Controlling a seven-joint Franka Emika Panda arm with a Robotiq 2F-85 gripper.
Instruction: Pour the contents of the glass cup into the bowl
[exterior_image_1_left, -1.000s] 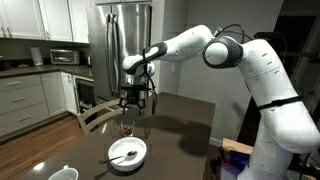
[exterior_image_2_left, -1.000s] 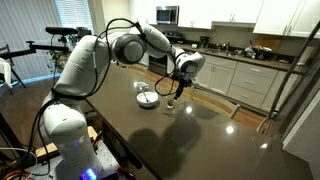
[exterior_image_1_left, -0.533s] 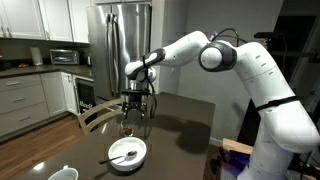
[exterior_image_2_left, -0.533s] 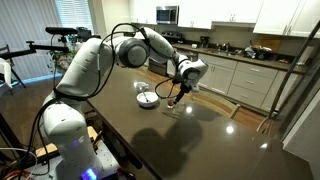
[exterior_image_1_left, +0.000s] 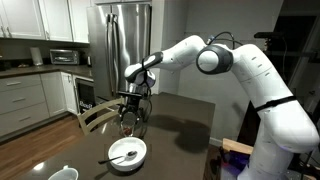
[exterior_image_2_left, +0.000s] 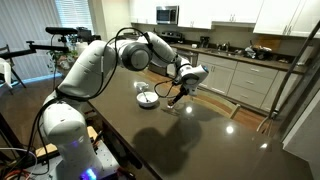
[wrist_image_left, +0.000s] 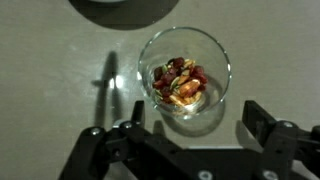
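My end effector (exterior_image_1_left: 134, 116) hangs spread wide over the glass cup (wrist_image_left: 184, 80), gripping nothing. The cup stands upright on the worktop (exterior_image_1_left: 185, 118) near the bowl (exterior_image_1_left: 143, 149), with its contents (wrist_image_left: 179, 82) inside. Nothing is poured yet; I judge grasping, lifting and tipping all remain.

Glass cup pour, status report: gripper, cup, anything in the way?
Gripper open, over the glass cup, no grip. Cup upright on table, contents inside. Bowl nearby, nothing seen between them.
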